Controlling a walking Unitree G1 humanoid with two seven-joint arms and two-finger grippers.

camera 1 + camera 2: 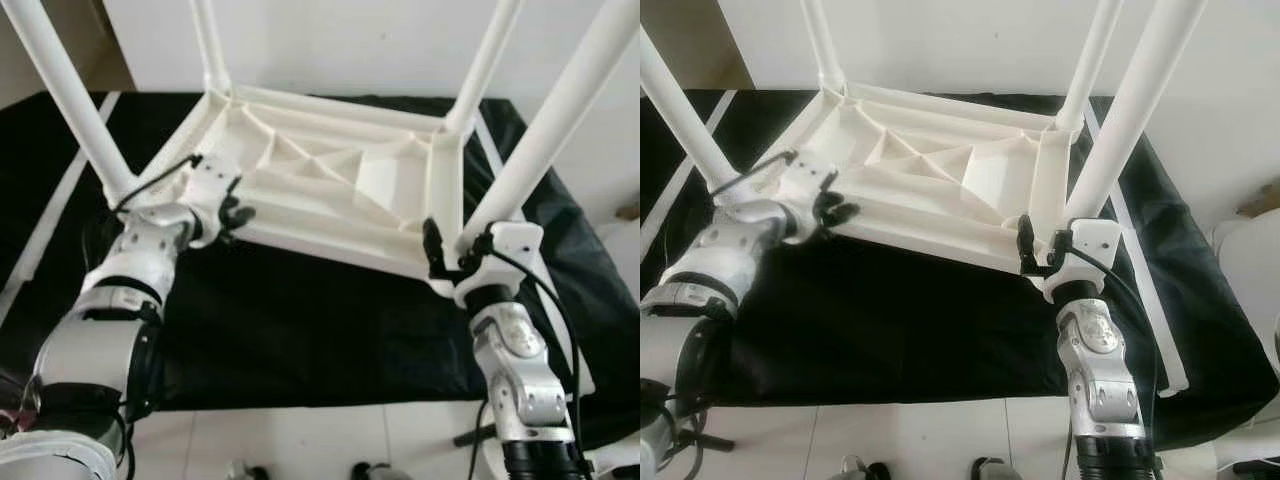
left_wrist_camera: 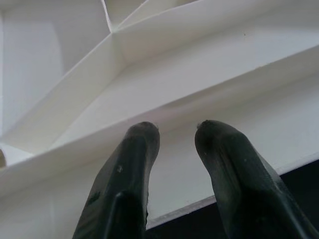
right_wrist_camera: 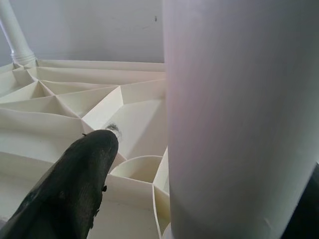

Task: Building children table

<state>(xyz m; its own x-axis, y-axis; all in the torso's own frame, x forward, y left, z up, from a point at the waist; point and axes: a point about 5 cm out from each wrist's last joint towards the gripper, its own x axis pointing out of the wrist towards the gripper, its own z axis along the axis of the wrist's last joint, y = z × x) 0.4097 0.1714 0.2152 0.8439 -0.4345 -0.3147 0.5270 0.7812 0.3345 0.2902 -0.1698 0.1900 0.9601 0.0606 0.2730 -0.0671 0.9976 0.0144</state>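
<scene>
Four legs stand fitted in an upturned white children's table top (image 1: 330, 190), which serves as the landmark for every entry below; it lies underside up on a black cloth (image 1: 290, 330).

1. Floor: pale tiles (image 1: 330, 440), nearest the robot, in front of the cloth's near edge.
2. Right gripper (image 1: 447, 252): at the top's near right corner, at the foot of the near right leg (image 1: 560, 120). One black finger lies against the ribbed underside on the inner side of that leg; the second finger is hidden, so whether the leg is clasped cannot be told.
3. Left gripper (image 1: 234, 214): at the top's near rim, by the near left corner. Fingers (image 2: 124, 169) are a narrow gap apart, tips against the rim wall, nothing between them.
4. Near left leg (image 1: 65, 95): upright in its corner socket, just beside the left gripper.
5. Far left leg (image 1: 210, 50) and far right leg (image 1: 485, 65): upright in the far corners, before a white wall.

Status, as a judgement: all legs appear seated, so assembly looks nearly finished. Remaining, probably: confirm the near right leg is tight, then turn the table onto its feet.
</scene>
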